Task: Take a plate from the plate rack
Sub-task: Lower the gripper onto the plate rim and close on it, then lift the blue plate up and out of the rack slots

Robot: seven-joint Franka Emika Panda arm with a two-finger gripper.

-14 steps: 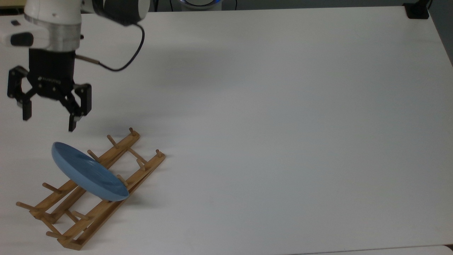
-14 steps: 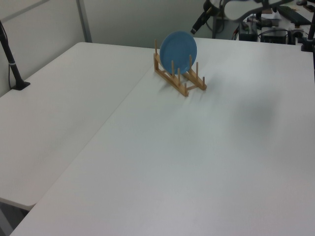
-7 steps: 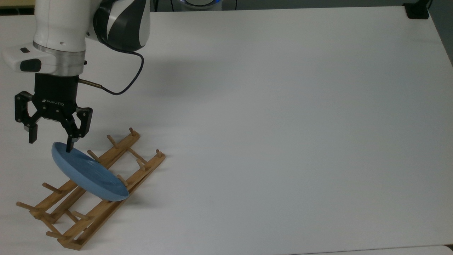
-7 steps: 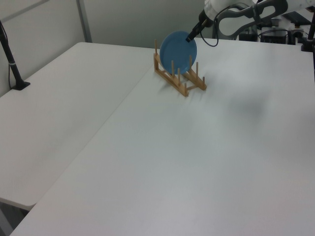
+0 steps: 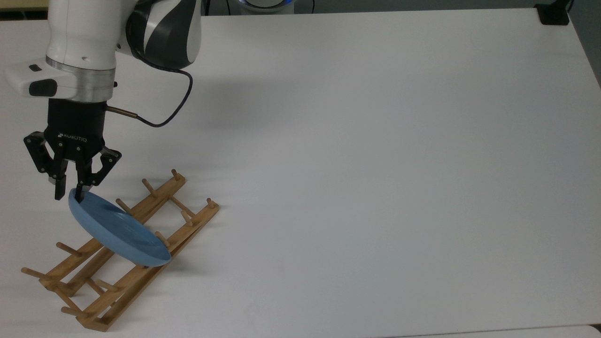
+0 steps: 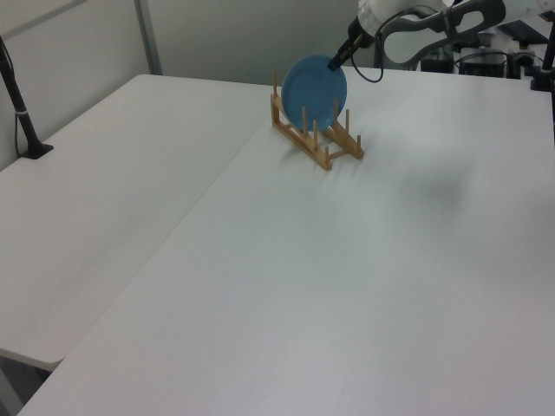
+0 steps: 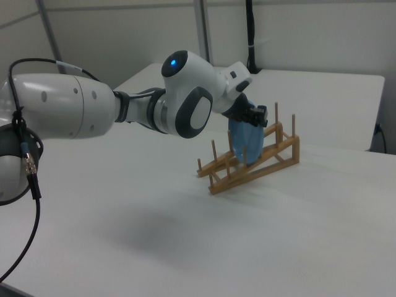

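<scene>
A light-blue plate [image 5: 122, 230] stands tilted on edge between the pegs of the wooden plate rack [image 5: 127, 285] at the top view's lower left. My gripper [image 5: 69, 195] points down at the plate's upper rim, its fingers narrowed to either side of the rim. One fingertip overlaps the blue edge and a small gap shows at the other. In the left view the gripper [image 6: 334, 62] meets the top right of the plate [image 6: 312, 82] on the rack [image 6: 325, 149]. In the right view the gripper [image 7: 250, 116] sits at the top of the plate [image 7: 244, 141] in the rack [image 7: 267, 162].
The white table [image 5: 375, 164] stretches wide to the top view's right of the rack. A black mount [image 5: 554, 14] sits at its far right corner. A black post [image 6: 24, 113] is clamped at the left view's left edge. My cable [image 5: 164, 119] loops beside the wrist.
My gripper came down from above the rack to the plate's upper rim and shifted slightly, and its fingers narrowed from wide open to straddling the rim. The plate and rack have not moved.
</scene>
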